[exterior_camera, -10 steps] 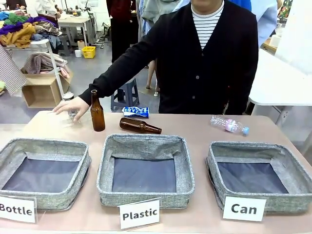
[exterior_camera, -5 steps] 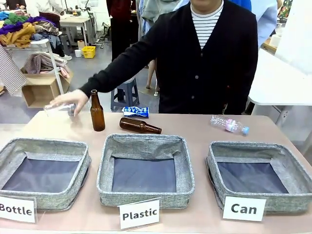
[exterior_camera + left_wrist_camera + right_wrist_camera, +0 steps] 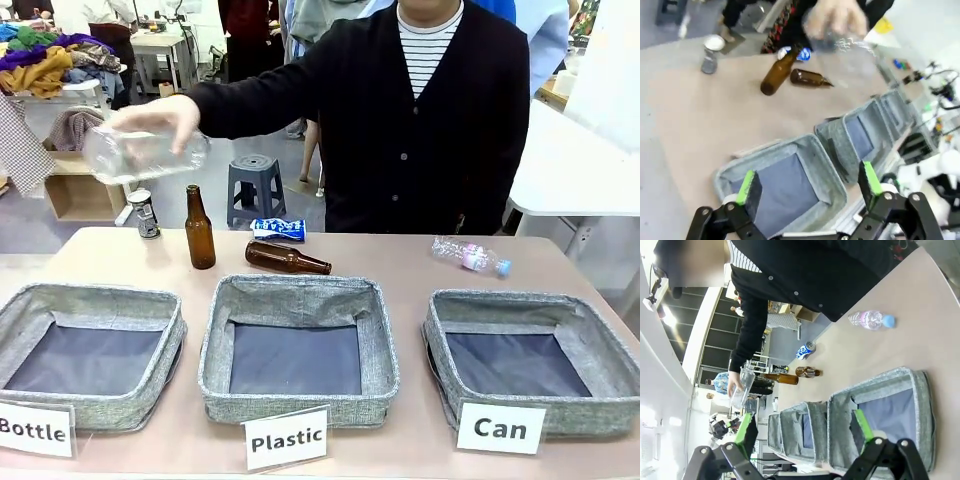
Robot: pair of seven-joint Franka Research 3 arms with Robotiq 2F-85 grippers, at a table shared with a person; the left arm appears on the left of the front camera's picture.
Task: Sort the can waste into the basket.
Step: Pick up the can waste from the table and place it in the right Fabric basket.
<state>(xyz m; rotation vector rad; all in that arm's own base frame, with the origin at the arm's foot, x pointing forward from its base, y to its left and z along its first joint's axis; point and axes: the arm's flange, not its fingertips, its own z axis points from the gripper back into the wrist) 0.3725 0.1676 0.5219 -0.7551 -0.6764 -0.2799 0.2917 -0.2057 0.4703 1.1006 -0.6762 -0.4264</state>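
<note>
The blue crushed can [image 3: 278, 230] lies at the table's far edge near the middle, also visible as the blue can [image 3: 805, 350] in the right wrist view. The dark can [image 3: 146, 213] stands at the far left corner, seen too as the dark can [image 3: 709, 52] in the left wrist view. The grey basket [image 3: 443, 340] behind the "Can" sign [image 3: 501, 428] sits front right with nothing in it. My left gripper [image 3: 807, 187] hangs open above the "Bottle" basket [image 3: 725, 172]. My right gripper [image 3: 805, 427] is open over the Can basket [image 3: 890, 377].
The person's hand [image 3: 160, 115] holds a clear plastic bottle [image 3: 135, 153] in the air over the far left. One brown bottle [image 3: 200, 230] stands upright, another [image 3: 288, 260] lies beside it. A second clear bottle [image 3: 470, 257] lies far right. The "Plastic" basket [image 3: 215, 345] sits in the middle.
The person's hand has lifted the clear plastic bottle from the far left corner up into the air, uncovering the dark can. Cans, brown bottles and baskets have not moved.
</note>
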